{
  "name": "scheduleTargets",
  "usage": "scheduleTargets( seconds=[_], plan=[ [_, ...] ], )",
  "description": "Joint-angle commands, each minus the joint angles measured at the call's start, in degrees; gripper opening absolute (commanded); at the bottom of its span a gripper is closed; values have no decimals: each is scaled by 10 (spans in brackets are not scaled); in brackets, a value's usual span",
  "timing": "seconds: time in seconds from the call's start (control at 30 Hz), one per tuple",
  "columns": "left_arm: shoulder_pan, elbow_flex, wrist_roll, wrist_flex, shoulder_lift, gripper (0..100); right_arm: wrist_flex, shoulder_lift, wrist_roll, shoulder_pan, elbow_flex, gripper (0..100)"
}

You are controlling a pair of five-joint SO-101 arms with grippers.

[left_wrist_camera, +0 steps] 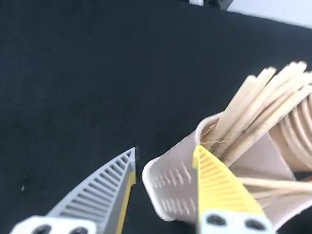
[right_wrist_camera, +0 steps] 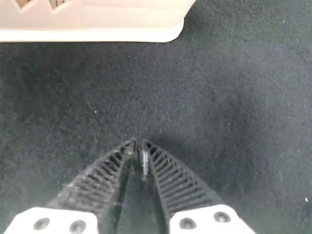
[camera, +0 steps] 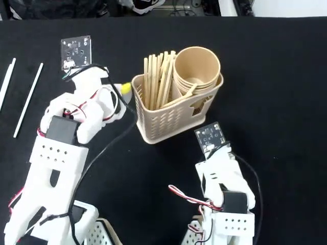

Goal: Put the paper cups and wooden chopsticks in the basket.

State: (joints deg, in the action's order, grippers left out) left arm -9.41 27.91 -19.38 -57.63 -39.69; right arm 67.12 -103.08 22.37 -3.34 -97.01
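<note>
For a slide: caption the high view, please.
Paper cups and wooden chopsticks stand in the basket on the black table.

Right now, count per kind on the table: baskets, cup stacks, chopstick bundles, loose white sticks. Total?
Basket: 1
Paper cup stack: 1
Chopstick bundle: 1
Loose white sticks: 2
Total: 5

Cups (camera: 196, 65) stacked, prob. 4; chopsticks (camera: 156, 76) leaning; both in beige basket (camera: 166, 120).

Black tabletop (camera: 286, 76); thin white rod (camera: 28, 99) near left edge; second white rod (camera: 6, 81) alongside, apart.
</note>
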Motion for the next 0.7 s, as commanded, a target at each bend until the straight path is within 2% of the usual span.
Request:
scheduleTargets(
  seconds=[0.0, 0.2, 0.4, 0.57, 0.67],
  plan=[
    [-22, 0, -25, 24, -18, 194, -1, -38, 2, 7, 5, 14],
    [-85, 2, -34, 43, -13, 191, -1, -38, 2, 7, 5, 14],
    [-61, 83, -34, 124, 29, 182, 0, -38, 2, 6, 5, 13],
    [-53, 89, -31, 131, 55, 34, 0, -38, 2, 6, 5, 13],
    [-58, 70, -29, 131, 51, 31, 1, -38, 2, 6, 5, 13]
  ],
)
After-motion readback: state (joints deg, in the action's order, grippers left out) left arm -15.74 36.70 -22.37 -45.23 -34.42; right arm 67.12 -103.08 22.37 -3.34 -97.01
